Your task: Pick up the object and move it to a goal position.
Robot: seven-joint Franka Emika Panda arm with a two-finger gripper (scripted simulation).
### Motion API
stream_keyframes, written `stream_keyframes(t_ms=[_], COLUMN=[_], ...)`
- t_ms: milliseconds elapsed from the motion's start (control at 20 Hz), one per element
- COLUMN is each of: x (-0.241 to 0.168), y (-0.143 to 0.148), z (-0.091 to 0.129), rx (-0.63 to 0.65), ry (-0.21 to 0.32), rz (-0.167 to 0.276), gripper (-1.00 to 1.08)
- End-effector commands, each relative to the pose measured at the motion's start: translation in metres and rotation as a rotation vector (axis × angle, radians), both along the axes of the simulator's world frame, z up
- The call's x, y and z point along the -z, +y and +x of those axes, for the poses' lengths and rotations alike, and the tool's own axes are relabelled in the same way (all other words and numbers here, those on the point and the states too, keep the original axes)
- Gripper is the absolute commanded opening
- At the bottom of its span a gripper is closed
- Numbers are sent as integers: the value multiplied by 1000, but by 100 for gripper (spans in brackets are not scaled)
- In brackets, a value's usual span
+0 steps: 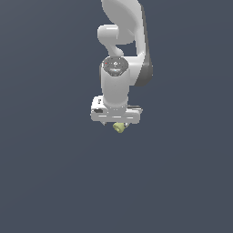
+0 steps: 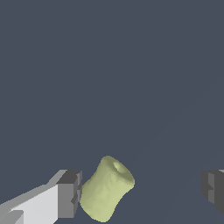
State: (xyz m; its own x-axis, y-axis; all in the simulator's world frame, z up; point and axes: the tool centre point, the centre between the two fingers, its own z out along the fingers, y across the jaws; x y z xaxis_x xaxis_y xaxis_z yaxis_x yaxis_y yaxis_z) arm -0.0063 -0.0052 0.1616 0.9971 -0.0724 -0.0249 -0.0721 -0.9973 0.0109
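Observation:
The object (image 2: 106,189) is a small pale yellow-green stubby cylinder with a hollow end, lying tilted on the dark grey floor. In the wrist view it sits between the two dark finger pads (image 2: 70,193), close against one pad and far from the other. My gripper (image 2: 142,192) is open wide around it. In the exterior view the object (image 1: 119,128) peeks out just under the white gripper (image 1: 117,124), whose fingers are mostly hidden behind the hand.
A plain dark grey floor (image 1: 54,173) fills both views. The white arm (image 1: 123,41) rises above the gripper. No goal marker shows.

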Motion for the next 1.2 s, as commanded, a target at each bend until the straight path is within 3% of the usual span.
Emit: stream_keyframes(t_ms=[0, 1150], x=[4, 61], y=[2, 30], z=[-3, -68], rx=[26, 519], ry=[-1, -22], rz=[0, 2], gripper=[100, 100])
